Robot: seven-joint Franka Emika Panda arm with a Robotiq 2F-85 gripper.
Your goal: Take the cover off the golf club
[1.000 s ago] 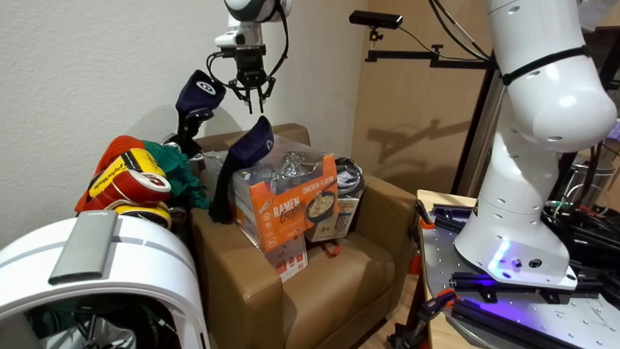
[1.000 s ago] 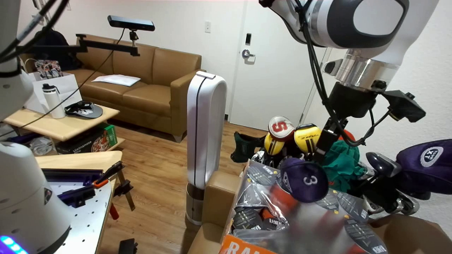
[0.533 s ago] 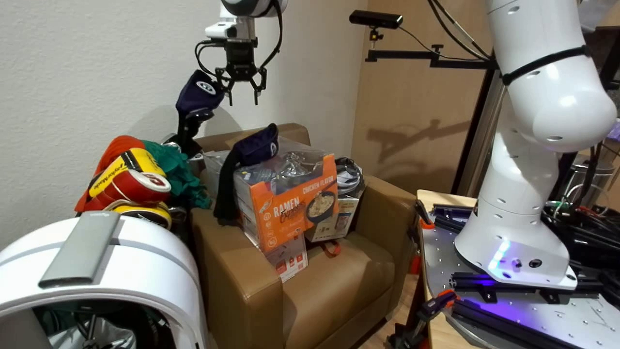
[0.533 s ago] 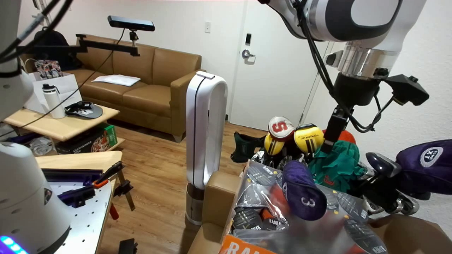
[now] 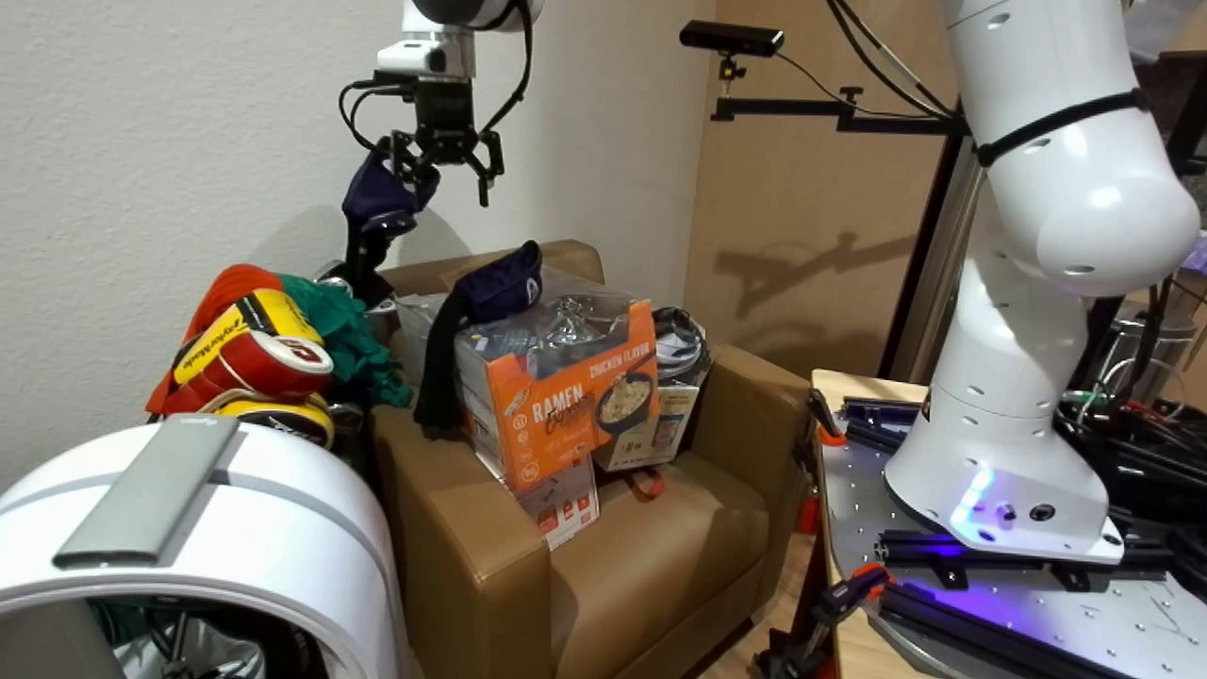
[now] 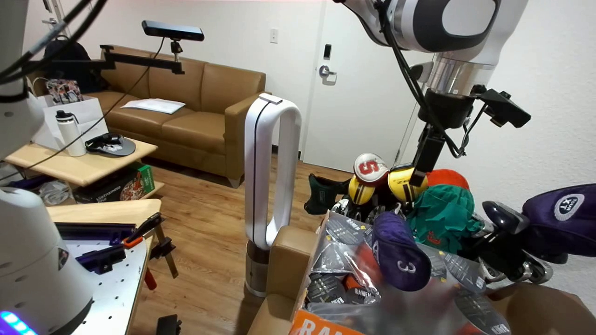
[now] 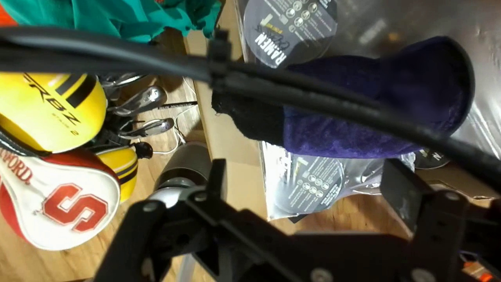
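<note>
- Gripper (image 7: 303,166): fingers (image 7: 217,178) spread wide, raised higher than the cover (image 6: 398,249) and apart from it. The wrist view gives the spread plainly; the same gripper (image 6: 418,179) appears edge-on in an exterior view, where the gap cannot be read.
- Sofa (image 6: 195,125): brown, in the background, shown only in an exterior view.
- Armchair (image 5: 660,542): seen almost whole in an exterior view.
- Ramen box (image 5: 556,405): set in the armchair. Its printed orange front shows in an exterior view; the wrist view reveals labelled packs (image 7: 291,31) under clear plastic.
- Golf club (image 6: 558,228): bulbous navy head, near the box. A gripper finger crosses in front of the head (image 5: 368,193) in an exterior view; the pale oval emblem (image 6: 569,206) is visible in an exterior view.
- Cover: navy, lying loose on the box. Its black cuff (image 5: 438,377) hangs down the box's side in an exterior view; the wrist view shows it from above.
- Bare club head (image 6: 505,216): glossy, dark, just beside the golf club.
- Numeral 3 (image 6: 406,266): on the cover, legible in an exterior view.
</note>
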